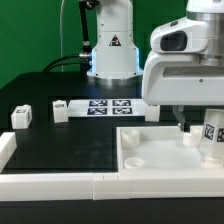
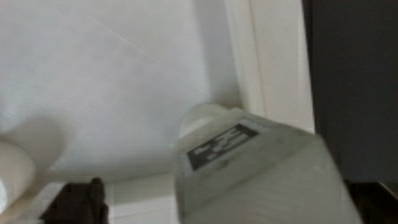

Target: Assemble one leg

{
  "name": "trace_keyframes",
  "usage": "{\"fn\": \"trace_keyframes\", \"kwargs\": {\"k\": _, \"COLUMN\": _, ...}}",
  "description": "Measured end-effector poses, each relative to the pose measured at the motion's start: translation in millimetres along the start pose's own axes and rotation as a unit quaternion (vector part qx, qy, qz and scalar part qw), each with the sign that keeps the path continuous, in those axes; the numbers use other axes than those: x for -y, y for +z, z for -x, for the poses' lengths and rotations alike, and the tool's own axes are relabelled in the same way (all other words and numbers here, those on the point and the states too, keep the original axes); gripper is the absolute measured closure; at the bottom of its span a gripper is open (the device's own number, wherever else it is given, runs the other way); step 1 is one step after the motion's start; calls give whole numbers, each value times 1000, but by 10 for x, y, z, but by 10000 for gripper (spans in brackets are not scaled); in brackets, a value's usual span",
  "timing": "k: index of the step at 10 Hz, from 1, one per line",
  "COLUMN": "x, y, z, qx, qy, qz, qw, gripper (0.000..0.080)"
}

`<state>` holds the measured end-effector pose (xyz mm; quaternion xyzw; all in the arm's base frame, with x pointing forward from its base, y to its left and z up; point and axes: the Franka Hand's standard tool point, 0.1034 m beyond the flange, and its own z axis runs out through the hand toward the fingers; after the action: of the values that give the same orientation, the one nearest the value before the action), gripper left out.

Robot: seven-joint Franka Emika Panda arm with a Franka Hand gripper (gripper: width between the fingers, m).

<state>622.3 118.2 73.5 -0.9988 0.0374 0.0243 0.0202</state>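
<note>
From my remote station: the Panda arm's gripper (image 2: 224, 206) is low over the near corner of the white panel (image 1: 150, 158) on the exterior view's right. Its jaws are spread wide, and the leg (image 2: 246, 152) lies between them. In the wrist view, the two dark fingertips (image 2: 86, 200) show at the frame's edge. One stands clear of the leg, and the other is just beside it. I cannot tell whether that second one touches.

The leg is tilted rather than upright, with its black-and-white tag face turned toward the wrist camera. It sits inside the panel, pressed into the corner where the raised rim (image 2: 267, 60) meets the panel floor. The black table (image 2: 356, 60) lies past that rim. A rounded white shape (image 2: 18, 170) sits near the leg on the panel floor, too blurred for me to name.

In the exterior view, the same leg (image 1: 213, 130) shows just below the arm's white wrist housing (image 1: 185, 75), at the panel's edge on the exterior view's right. Well apart from it, on the exterior view's left, a second small block (image 1: 22, 117) and a third small block (image 1: 60, 108) stand on the table. The third is just beside the end of the marker board (image 1: 108, 105), which lies flat in front of the robot base (image 1: 110, 45)
</note>
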Motion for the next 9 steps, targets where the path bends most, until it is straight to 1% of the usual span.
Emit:
{"fn": "trace_keyframes", "kwargs": {"k": 1, "x": -36, "y": 19, "z": 14, "qx": 2, "qy": -62, "qz": 0, "qw": 998, "gripper": 150}}
{"fn": "trace_keyframes", "kwargs": {"k": 3, "x": -63, "y": 40, "z": 18, "qx": -1, "qy": -178, "qz": 8, "qw": 984, "gripper": 151}}
{"fn": "trace_keyframes", "kwargs": {"k": 4, "x": -72, "y": 42, "z": 17, "qx": -1, "qy": -196, "qz": 8, "qw": 981, "gripper": 180}}
{"fn": "trace_keyframes", "kwargs": {"k": 5, "x": -72, "y": 44, "z": 17, "qx": 0, "qy": -189, "qz": 8, "qw": 982, "gripper": 180}}
{"fn": "trace_keyframes", "kwargs": {"k": 6, "x": -74, "y": 46, "z": 18, "qx": 0, "qy": -189, "qz": 8, "qw": 982, "gripper": 379}}
{"fn": "trace_keyframes", "kwargs": {"k": 7, "x": -74, "y": 48, "z": 19, "qx": 0, "qy": -189, "qz": 8, "qw": 982, "gripper": 379}}
{"fn": "trace_keyframes", "kwargs": {"k": 8, "x": -75, "y": 50, "z": 19, "qx": 0, "qy": -189, "qz": 8, "qw": 982, "gripper": 534}}
{"fn": "trace_keyframes", "kwargs": {"k": 9, "x": -78, "y": 52, "z": 19, "qx": 0, "qy": -189, "qz": 8, "qw": 982, "gripper": 533}}
